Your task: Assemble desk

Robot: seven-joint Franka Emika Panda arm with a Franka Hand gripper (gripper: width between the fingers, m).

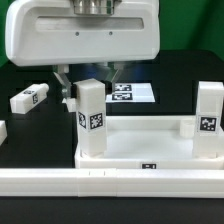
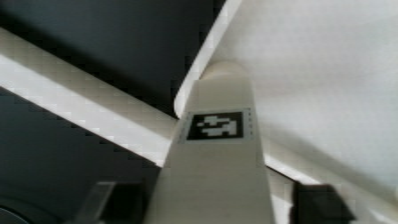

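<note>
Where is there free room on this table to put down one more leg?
Bare black table lies between the loose leg and the tabletop; more lies between the marker board and the standing leg at the exterior view's right. It is crowded around the standing leg at the exterior view's left, under the gripper.

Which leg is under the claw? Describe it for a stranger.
Find the white tabletop. Two legs stand upright at its corners. Yours is the leg on the exterior view's left, right below the claw; the other leg stands clear of it.
</note>
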